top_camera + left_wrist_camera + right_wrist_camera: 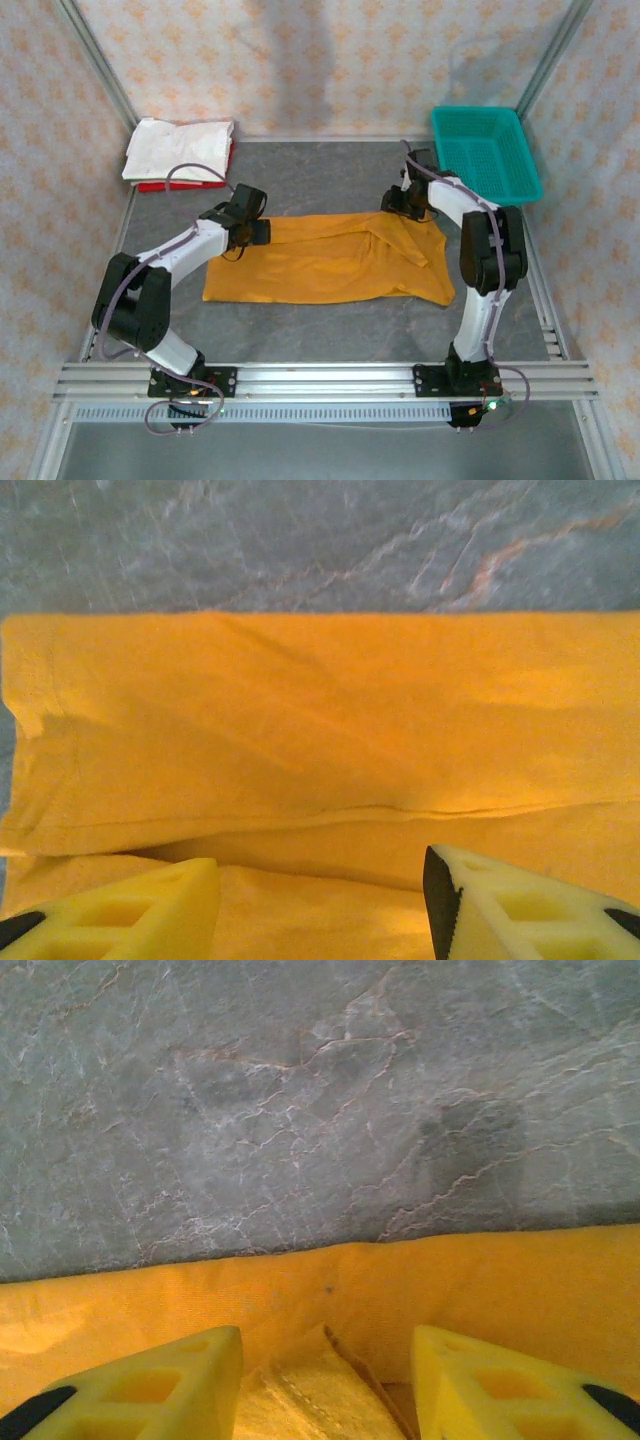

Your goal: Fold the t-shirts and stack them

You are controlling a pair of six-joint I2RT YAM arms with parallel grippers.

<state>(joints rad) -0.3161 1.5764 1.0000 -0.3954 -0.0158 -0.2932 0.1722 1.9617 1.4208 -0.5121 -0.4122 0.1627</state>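
Three t-shirts are present. One mustard-orange t-shirt (320, 262) lies flat and part-folded, left of the single teal basket (475, 110) and nearer the arm bases. One white t-shirt (178, 148) rests on one red t-shirt (165, 186), far left of the basket. Two grippers: the left gripper (258, 232) stands part-open over the shirt end farthest from the basket, holding nothing. The right gripper (398, 205) stands part-open at the end nearest the basket and clamps nothing.

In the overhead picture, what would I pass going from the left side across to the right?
Folded white t-shirt lying on a red t-shirt → left gripper → right gripper → teal basket. The mustard-orange t-shirt stretches from one gripper to the other, so it has no single place.
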